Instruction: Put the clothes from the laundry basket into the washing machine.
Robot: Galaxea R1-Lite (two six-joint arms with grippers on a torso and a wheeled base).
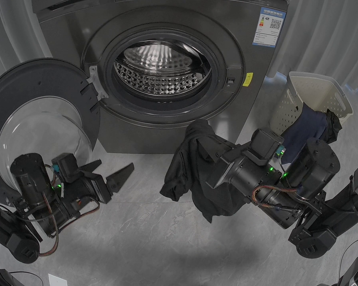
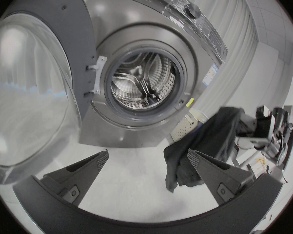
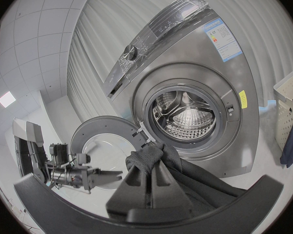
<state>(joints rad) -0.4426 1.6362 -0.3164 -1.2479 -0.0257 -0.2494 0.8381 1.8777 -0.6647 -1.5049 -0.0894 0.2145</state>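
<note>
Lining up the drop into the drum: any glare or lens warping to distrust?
Head view: glare on the drum; the black garment reads as one dark mass. Left wrist view: reflections wash the door glass. Right wrist view: fisheye bows the washing machine.

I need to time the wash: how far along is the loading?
Done: door open, drum looks empty. In hand: the right gripper is shut on a black garment before the machine. Remaining: getting it inside, plus the dark blue garment draped over the laundry basket.
</note>
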